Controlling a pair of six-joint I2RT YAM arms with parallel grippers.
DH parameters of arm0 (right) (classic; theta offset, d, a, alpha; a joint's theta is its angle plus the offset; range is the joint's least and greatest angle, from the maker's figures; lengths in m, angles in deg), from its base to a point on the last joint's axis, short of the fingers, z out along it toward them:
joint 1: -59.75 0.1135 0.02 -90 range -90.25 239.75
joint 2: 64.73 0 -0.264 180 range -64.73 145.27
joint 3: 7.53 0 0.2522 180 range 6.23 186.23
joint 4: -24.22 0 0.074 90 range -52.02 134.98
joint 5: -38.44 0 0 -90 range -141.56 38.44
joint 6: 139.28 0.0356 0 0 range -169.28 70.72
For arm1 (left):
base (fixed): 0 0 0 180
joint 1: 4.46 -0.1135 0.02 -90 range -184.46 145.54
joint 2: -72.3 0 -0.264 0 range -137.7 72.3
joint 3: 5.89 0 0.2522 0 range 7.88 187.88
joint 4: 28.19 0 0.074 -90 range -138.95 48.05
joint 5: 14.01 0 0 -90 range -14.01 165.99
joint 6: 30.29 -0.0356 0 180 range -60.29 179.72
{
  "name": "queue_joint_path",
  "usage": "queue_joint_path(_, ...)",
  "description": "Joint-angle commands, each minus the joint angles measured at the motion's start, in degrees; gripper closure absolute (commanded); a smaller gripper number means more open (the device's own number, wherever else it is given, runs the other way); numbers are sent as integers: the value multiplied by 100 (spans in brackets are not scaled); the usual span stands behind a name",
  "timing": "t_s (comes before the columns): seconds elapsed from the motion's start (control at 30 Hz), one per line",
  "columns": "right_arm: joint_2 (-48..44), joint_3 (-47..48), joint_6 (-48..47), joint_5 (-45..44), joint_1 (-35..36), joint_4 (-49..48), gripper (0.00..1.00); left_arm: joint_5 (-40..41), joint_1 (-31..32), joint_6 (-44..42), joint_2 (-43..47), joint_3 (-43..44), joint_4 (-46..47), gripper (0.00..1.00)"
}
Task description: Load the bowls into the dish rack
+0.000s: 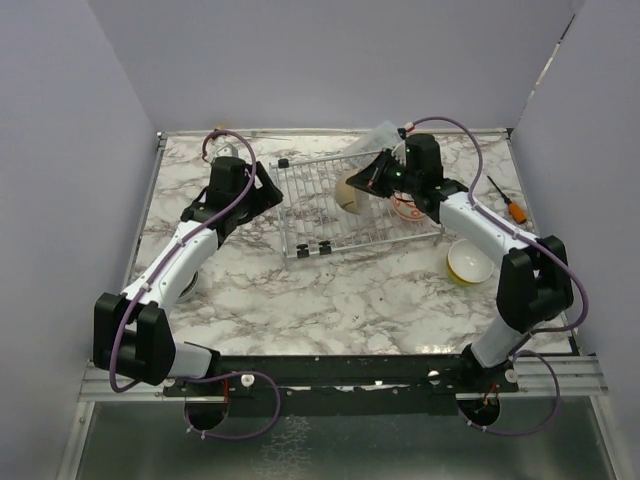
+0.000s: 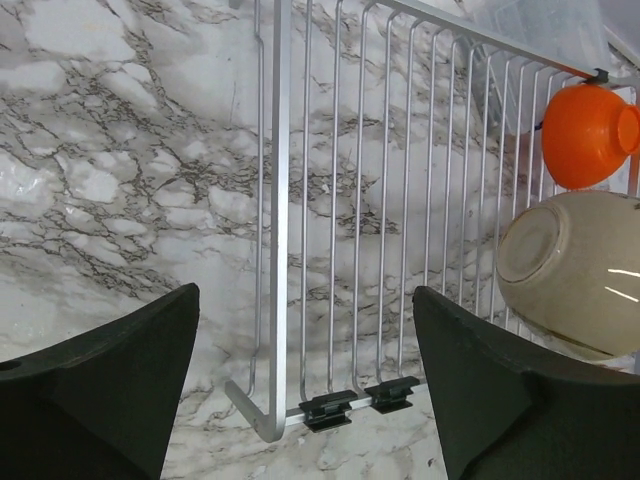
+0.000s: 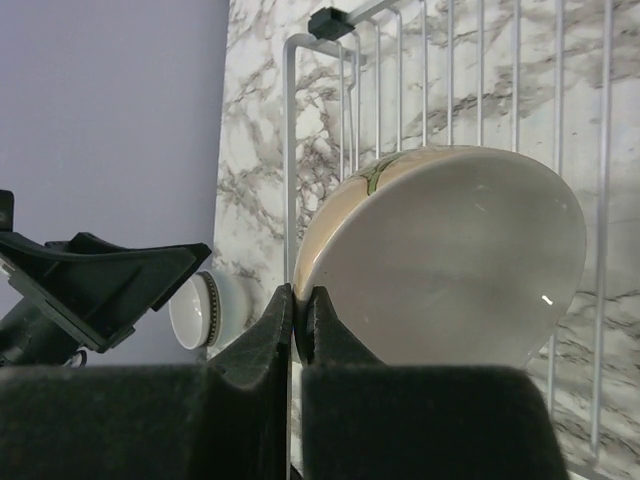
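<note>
The silver wire dish rack lies mid-table. My right gripper is shut on the rim of a beige bowl, which is tilted on edge over the rack's right half. In the right wrist view the jaws pinch that bowl's rim. My left gripper hangs open by the rack's left edge with nothing between its fingers; its view shows the rack, the beige bowl and an orange bowl beyond. A red-patterned white bowl and a lime-yellow bowl sit to the right.
A white bowl with a dark rim band sits on the marble left of the rack, mostly hidden under my left arm in the top view. An orange-handled screwdriver lies at the far right. A clear plastic container is behind the rack.
</note>
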Motion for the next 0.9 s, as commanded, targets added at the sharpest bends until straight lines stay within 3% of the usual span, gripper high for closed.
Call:
queue_joint_path(0.0,245,373,562,563,239,-1172,99,227,-43,92,229,-211,36,13)
queue_joint_path(0.2,746,479,990,666,498,-1579,99,393,-58,-79,73,-380,29,25)
queue_joint_path(0.47,1650,1047,1530,910,604,-1923,99,137,-78,-318,-158,-374,-74,25)
queue_joint_path(0.87,2745,1863,2102,2068,608,-2006,99,27,-78,-341,-193,-477,-103,25)
